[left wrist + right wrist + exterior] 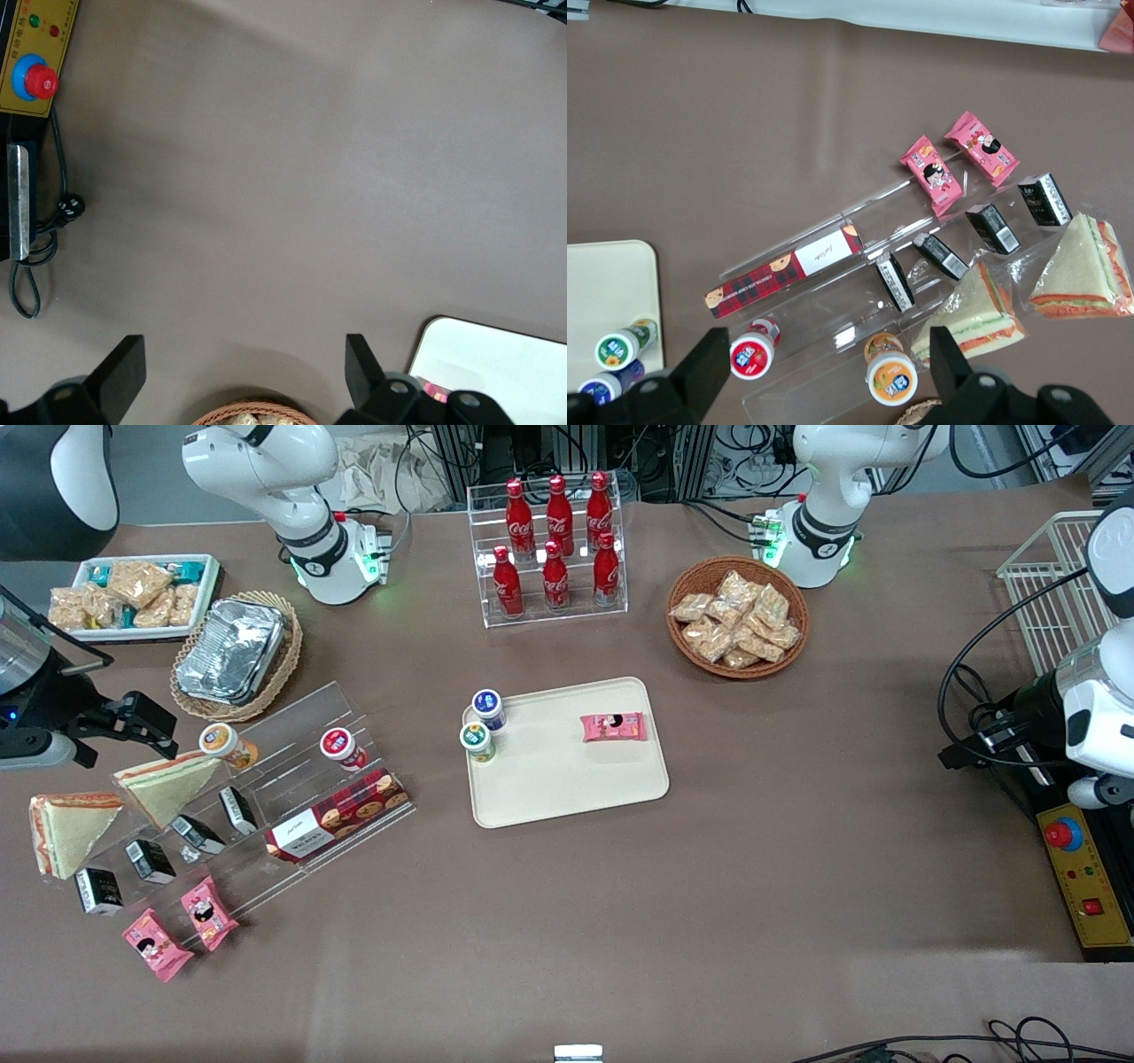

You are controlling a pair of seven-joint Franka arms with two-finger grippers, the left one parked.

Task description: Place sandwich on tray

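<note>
above the clear rack (257, 797), open empty gripper (824, 367) hovers near sandwich (168, 784); tray (567, 779) well apart.

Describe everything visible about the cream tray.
The tray is a flat cream-beige rectangle of plastic-looking material, with rounded corners and a low rim, lying slightly skewed on the brown table. It holds two small capped bottles at one corner and a pink snack packet. No sandwich lies on it. The pincer hovers open, far off toward the working arm's end.

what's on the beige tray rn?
On the tray: blue-lidded cup, green-lidded cup, pink snack packet. No sandwich yet. Gripper open above the display stand.
</note>
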